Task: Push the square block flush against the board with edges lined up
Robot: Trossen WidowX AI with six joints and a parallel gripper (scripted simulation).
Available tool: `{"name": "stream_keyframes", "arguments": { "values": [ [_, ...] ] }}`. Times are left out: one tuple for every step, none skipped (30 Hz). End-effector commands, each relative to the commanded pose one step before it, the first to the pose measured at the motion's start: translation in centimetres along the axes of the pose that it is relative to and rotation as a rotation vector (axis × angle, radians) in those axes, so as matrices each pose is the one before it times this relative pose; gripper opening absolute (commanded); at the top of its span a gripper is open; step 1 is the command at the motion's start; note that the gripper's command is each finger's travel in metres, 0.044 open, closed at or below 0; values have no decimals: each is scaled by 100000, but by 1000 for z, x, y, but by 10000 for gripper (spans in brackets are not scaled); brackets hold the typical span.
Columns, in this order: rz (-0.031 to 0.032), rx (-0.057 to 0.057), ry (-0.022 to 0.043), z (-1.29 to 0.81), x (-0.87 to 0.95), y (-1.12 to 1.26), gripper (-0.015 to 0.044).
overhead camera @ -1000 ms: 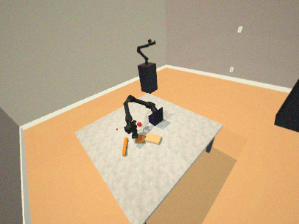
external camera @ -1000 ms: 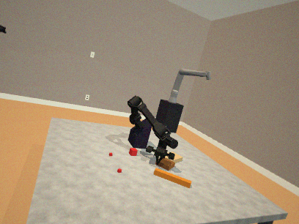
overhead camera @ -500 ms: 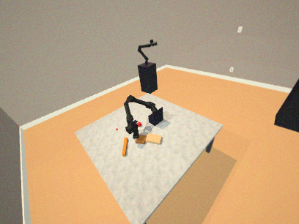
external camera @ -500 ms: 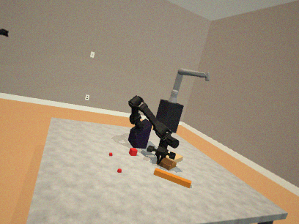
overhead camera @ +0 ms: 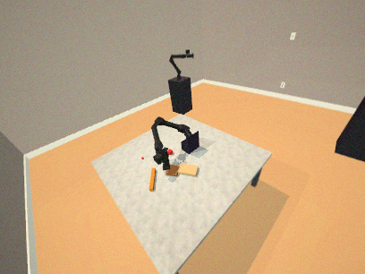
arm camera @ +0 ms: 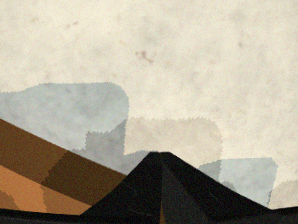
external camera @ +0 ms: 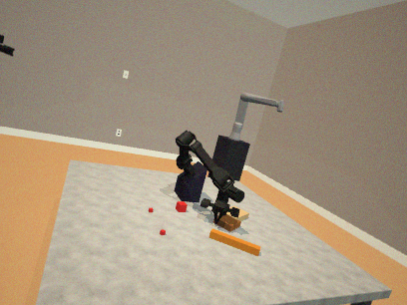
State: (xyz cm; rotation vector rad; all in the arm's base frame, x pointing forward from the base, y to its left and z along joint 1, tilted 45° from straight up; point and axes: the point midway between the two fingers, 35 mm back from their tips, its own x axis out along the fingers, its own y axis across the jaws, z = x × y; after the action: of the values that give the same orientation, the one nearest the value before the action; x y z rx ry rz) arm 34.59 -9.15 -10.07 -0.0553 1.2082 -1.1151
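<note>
A grey mottled table (overhead camera: 224,210) stands on an orange floor, and the black arm (external camera: 209,166) rises from a dark box (overhead camera: 190,142) near the far edge of the worktop. The arm bends over and down toward the middle of the table, ending in the gripper (external camera: 218,217), whose fingers are pressed fully together with nothing between them. In the wrist view the gripper (arm camera: 160,183) shows as one dark wedge with no gap at its tip, low over the table.

The brown block (overhead camera: 172,170) lies near the middle of the worktop, right under the gripper; in the outside view the fingertips come down at the block (external camera: 229,222), though whether they touch it cannot be told. In the wrist view the block (arm camera: 40,163) shows as brown at the lower left, beside the fingers. Against its side away from the orange bar lies the board, a paler tan slab (overhead camera: 189,169), touching or nearly touching it.

The orange bar (overhead camera: 152,179) lies flat just beside the block, on the side toward the table's left corner in the top view, with a narrow strip of table between them. In the outside view the orange bar lies nearer the front edge than the block, apart from it.

A red cube (external camera: 181,206) and two small red dots (external camera: 163,232) lie on the worktop, off toward the left edge in the outside view.
</note>
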Motion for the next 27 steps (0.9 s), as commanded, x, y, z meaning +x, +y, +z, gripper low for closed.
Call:
{"name": "stream_keyframes", "arguments": {
  "values": [
    [-275,-643,862,379,250,19,0],
    [-7,6,-11,161,0,2,0],
    [-7,6,-11,161,0,1,0],
    [-8,6,-11,161,0,0,0],
    [-8,6,-11,162,0,-1,0],
    [-9,6,-11,162,0,-2,0],
    [-9,6,-12,162,0,-3,0],
    [-10,6,-12,162,0,-4,0],
    [-10,6,-12,162,1,-5,0],
    [-11,6,-12,162,1,-6,0],
    [-11,6,-12,162,1,-7,0],
    [-12,6,-13,162,1,-8,0],
    [-12,6,-13,162,1,-9,0],
    [-13,6,-13,162,1,-10,0],
    [-13,6,-13,162,1,-11,0],
    [-14,6,-13,163,1,-12,0],
    [-15,6,-13,163,1,-13,0],
    [-15,6,-14,163,1,-14,0],
    [-16,6,-14,163,1,-15,0],
    [-16,6,-14,163,2,-16,0],
    [-17,6,-14,163,2,-17,0],
    [-17,6,-14,163,2,-18,0],
    [-18,6,-14,163,2,-19,0],
    [-18,7,-15,163,2,-20,0],
    [-19,7,-15,163,2,-21,0],
    [-16,5,-12,132,2,-17,0],
    [-10,3,-7,80,1,-11,0]
  ]
}}
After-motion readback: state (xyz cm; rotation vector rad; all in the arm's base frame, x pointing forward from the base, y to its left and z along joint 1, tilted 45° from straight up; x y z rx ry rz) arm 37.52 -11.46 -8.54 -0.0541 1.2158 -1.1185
